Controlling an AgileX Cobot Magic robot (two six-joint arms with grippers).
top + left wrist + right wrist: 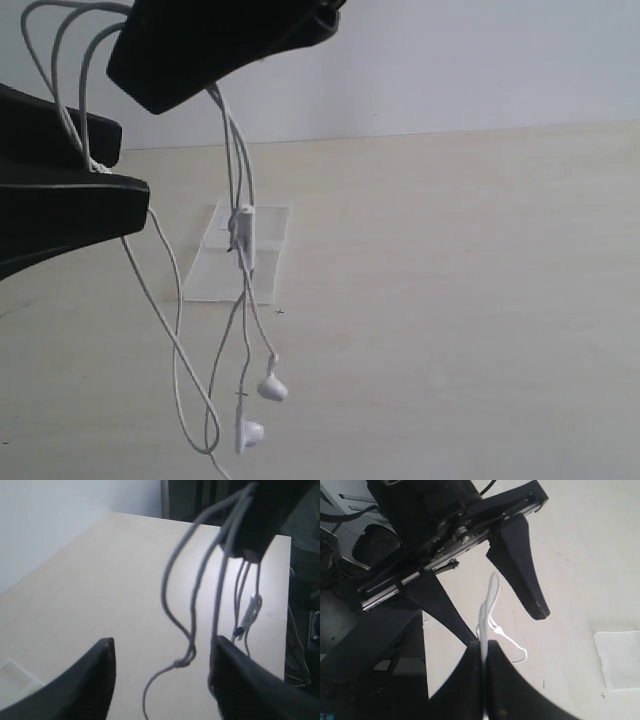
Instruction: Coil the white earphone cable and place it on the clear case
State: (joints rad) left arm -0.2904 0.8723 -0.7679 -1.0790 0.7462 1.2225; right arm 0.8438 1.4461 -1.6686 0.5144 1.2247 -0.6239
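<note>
The white earphone cable hangs in the air in several strands. My right gripper is shut on it high at the upper left, and the pinch shows in the right wrist view. Loops arc leftward from there and drop between the fingers of my open left gripper. In the left wrist view a knotted strand hangs between those fingers, and another strand runs along one finger. The inline remote and two earbuds dangle well above the table. The clear case lies flat behind them.
The pale wooden table spreads to the right, with a white wall behind it. The right wrist view shows the clear case on the table off to one side. Dark equipment and cables sit past one side edge of the table.
</note>
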